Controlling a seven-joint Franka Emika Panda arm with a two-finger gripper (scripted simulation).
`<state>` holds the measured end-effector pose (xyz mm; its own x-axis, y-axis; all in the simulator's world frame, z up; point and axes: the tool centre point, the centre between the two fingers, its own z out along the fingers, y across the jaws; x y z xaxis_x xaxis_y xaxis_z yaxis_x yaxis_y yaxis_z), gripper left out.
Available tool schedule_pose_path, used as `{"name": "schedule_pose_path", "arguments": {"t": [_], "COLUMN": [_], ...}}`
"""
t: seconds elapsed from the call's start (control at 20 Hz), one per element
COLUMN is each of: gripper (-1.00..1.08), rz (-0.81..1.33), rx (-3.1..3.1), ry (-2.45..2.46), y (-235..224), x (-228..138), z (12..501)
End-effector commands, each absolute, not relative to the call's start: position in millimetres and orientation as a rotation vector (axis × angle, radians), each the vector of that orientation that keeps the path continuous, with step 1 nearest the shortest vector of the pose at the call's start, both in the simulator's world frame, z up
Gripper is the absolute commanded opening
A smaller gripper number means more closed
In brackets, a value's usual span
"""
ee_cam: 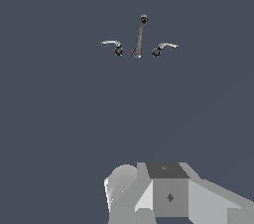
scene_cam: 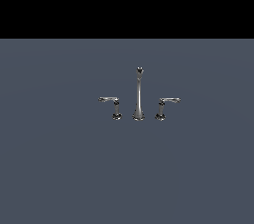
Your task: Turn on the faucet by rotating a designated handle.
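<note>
The faucet is a small chrome three-piece set standing on a flat grey-blue surface, with a tall thin central spout. The handle is the lever on the exterior view's left of the spout, a thin arm on a short flared post, pointing away from the spout. A mirror-image lever stands on the other side. The wrist view shows the faucet and the handle far off. No gripper fingers show in the exterior view; the pale grey fingers show in the wrist view, far from the faucet.
The grey-blue surface spreads around the faucet on all sides. A black band fills the top of the exterior view. No other objects show.
</note>
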<state>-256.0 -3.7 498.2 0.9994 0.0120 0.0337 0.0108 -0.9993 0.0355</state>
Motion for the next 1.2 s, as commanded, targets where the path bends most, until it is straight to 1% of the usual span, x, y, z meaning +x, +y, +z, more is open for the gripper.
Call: {"name": "schedule_pose_path", "arguments": {"t": [0.0, 0.55, 1.15], "gripper": [-1.00, -1.00, -1.00], "rz": [0.053, 0.051, 0.044], "rx": [3.106, 3.106, 3.084], "ry": [0.018, -0.084, -0.420], "y": [-4, 8, 44], "x": [-256, -249, -222], "z": [498, 481, 425]}}
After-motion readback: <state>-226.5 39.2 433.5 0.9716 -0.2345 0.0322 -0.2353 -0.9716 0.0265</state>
